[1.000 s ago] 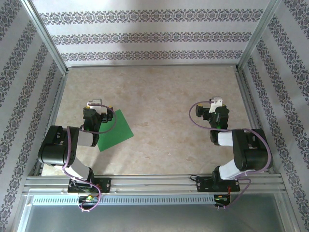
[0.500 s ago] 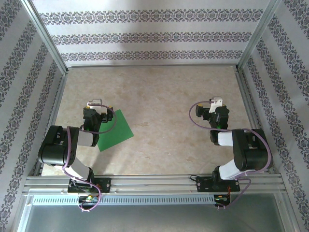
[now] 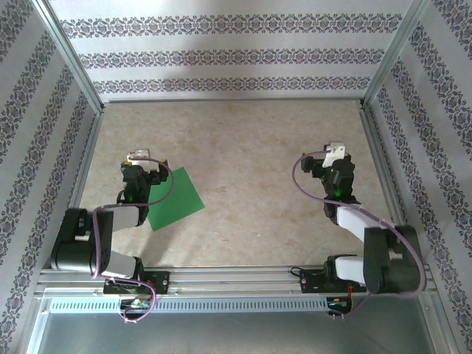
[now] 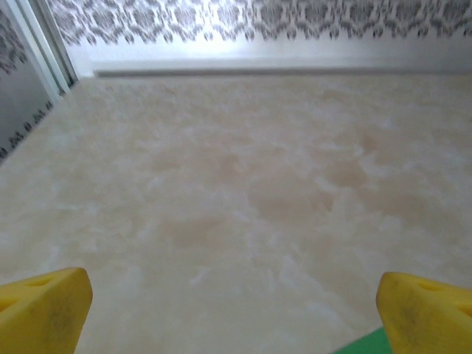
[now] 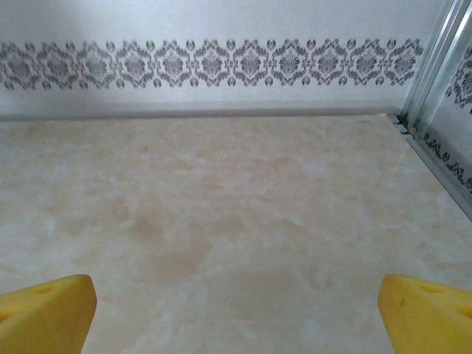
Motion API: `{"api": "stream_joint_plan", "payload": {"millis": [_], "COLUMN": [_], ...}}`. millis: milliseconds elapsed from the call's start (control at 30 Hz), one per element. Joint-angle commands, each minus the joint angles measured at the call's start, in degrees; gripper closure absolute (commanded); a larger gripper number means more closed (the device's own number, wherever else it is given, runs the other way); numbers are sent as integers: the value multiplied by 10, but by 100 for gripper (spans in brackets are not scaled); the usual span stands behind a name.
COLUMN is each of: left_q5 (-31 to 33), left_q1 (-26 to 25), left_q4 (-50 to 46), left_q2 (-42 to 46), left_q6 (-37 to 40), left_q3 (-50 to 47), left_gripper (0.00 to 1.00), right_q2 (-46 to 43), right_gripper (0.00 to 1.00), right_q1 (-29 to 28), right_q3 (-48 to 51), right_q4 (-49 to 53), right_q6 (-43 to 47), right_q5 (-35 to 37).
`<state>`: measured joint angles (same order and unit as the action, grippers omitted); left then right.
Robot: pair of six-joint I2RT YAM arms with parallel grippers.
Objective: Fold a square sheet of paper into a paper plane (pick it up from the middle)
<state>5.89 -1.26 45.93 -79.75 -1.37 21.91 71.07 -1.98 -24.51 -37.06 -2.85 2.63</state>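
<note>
Marbled beige surface [image 3: 243, 140] between patterned walls. The square sheet of paper [image 3: 177, 199] lies flat on the near left, partly under my left arm. My left fingers [image 3: 147, 166] hang at its left edge, spread wide, holding nothing. My right fingers [image 3: 333, 158] are well apart from it, equally wide and empty.

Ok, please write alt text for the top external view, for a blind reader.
A green square sheet of paper lies flat on the beige table, its left edge hidden by the open left gripper. The open right gripper is far to its right.
</note>
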Motion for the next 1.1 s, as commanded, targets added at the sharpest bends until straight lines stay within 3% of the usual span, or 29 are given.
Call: {"api": "stream_joint_plan", "payload": {"millis": [0,100,200,500,700,833,1067], "left_q5": [44,30,-15,-154,-187,-209,-186], "left_q1": [9,9,9,8,7,-2,-28], "left_q4": [-158,-284,-354,-342,-417,-453,-501], "left_q2": [65,96,104,103,31,-25,-78], "left_q6": [-63,-129,-177,-324,-436,-459,-468], "left_q3": [58,117,158,148,181,205,226], "left_gripper": [1,1,1,1,0,0,1], "right_q2": [-47,-59,-45,41,89,110,141], "right_gripper": [2,2,2,2,2,2,2], "right_q1": [-9,-10,-11,-23,-60,-79,-96], "right_q3": [-68,-137,-180,-233,-241,-247,-263], "right_q4": [161,288,330,364,358,351,353], "right_q6": [-66,-120,-172,-312,-333,-339,-343], "right_q5": [38,3,-54,-194,-215,-217,-221]}}
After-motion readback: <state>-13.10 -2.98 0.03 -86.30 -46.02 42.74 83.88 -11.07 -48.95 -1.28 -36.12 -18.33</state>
